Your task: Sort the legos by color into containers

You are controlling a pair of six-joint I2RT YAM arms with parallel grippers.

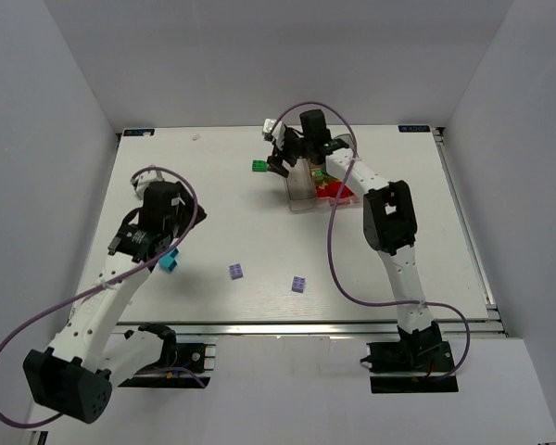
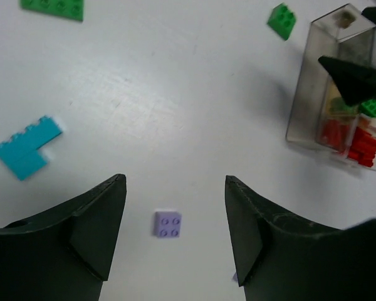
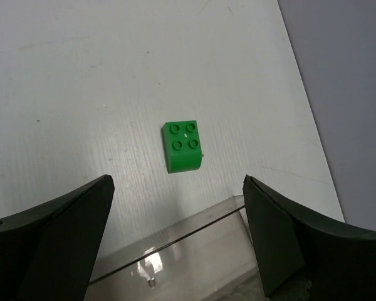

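Top view gives the layout. The right arm reaches from its base to the far side of the table, elbow bent, forearm angled left over the containers. The left arm is folded low on the left, wrist beside the teal piece. Two lilac bricks are on open table near the front edge, well apart from the containers.

Only the right wrist view shows the right gripper properly. Its fingers are spread wide and hold nothing. The green brick lies studs up on the table, centred in the gap but beyond the fingertips, touching neither. The clear container rim is just under the fingers.

Left wrist view: the left gripper is also wide open and empty, angled down at the table. One lilac brick sits between the fingers, clear of both. The teal piece is off to the left, outside the gap. This view also catches a green plate at the top-left edge, which the top view doesn't show. Red legos are piled inside the containers, with a bit of green among them.
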